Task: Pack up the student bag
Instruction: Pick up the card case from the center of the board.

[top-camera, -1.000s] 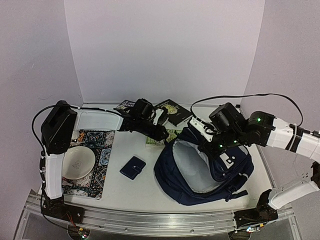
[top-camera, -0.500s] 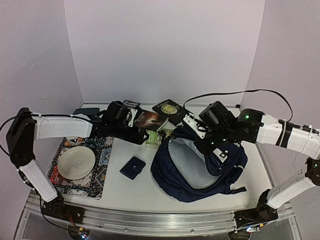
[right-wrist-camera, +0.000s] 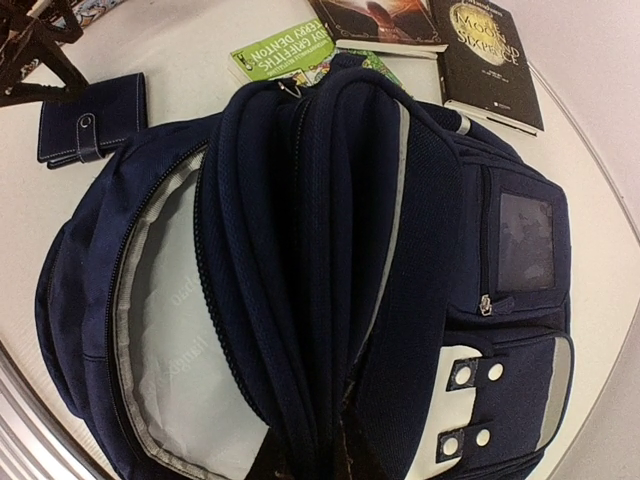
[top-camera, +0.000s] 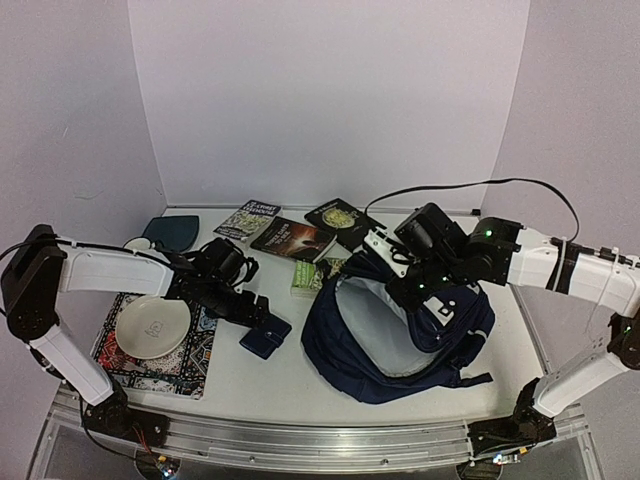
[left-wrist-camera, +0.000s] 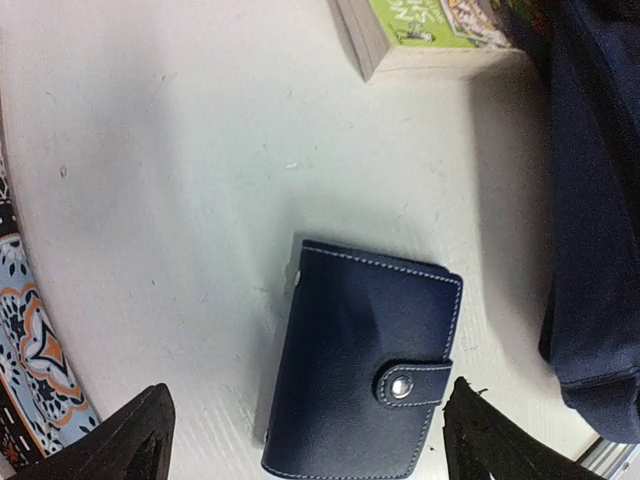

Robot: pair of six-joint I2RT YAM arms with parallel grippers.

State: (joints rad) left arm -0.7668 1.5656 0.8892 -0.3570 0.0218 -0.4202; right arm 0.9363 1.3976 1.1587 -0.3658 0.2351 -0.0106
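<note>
Seen from overhead, the student bag [top-camera: 455, 345] lies on the right side of the desk [top-camera: 260, 390] with its mouth gaping. The right pincer [top-camera: 405, 290] is clenched on the bag's top fabric. The right wrist view adds the bag's white buckle patches [right-wrist-camera: 462, 400]. The left pincer [left-wrist-camera: 310, 445] hovers released, its fingertips [left-wrist-camera: 130, 445] spread either side of a navy wallet [left-wrist-camera: 365, 365]. The left wrist view shows the wallet's snap strap, which the pincer partly hides overhead. Books [top-camera: 295, 238] lie at the far edge.

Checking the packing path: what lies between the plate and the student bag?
The navy wallet, beneath the open left hand; the top view shows it.
</note>
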